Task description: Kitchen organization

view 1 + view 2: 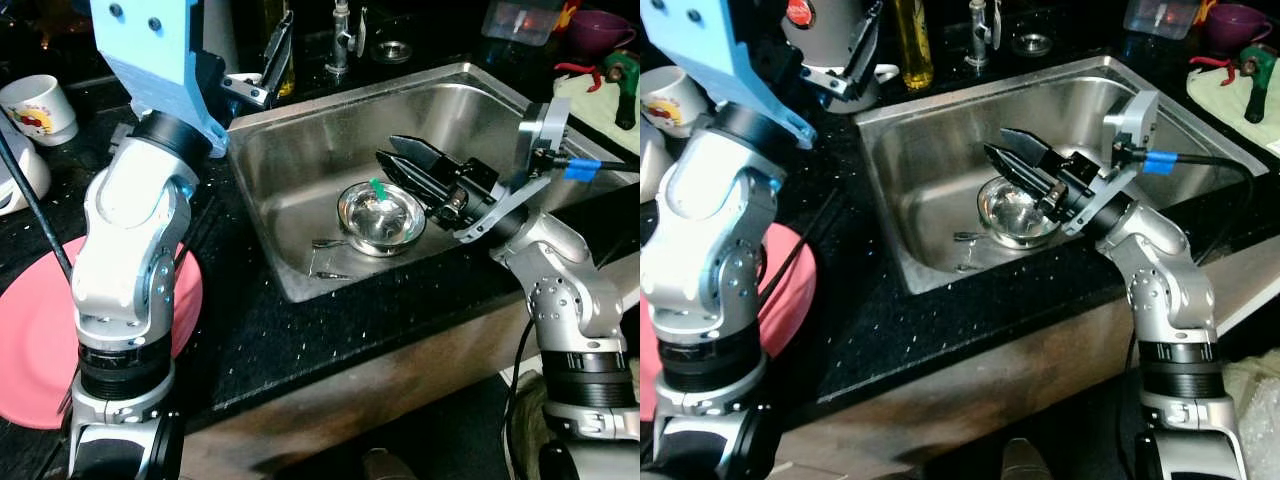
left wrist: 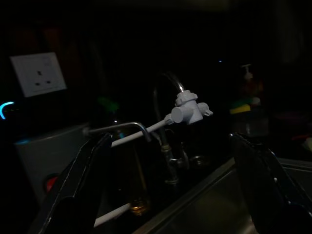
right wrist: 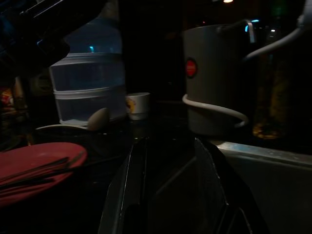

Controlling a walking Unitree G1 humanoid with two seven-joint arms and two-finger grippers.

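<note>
With my right end effector (image 1: pixel 400 158) hanging over the sink (image 1: pixel 300 150), its fingers slightly apart and holding nothing, the steel bowl (image 1: pixel 380 216) sits just beneath its tips, and I judge a steep descent could skid that slick rim onto the cutlery (image 1: pixel 328 258) beside it.

head stereo pair (downward) over sink (image 1: pixel 300 150)

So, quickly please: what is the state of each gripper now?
Left gripper: open, holding nothing, raised near the faucet.
Right gripper: open, holding nothing, over the steel bowl in the sink.
</note>
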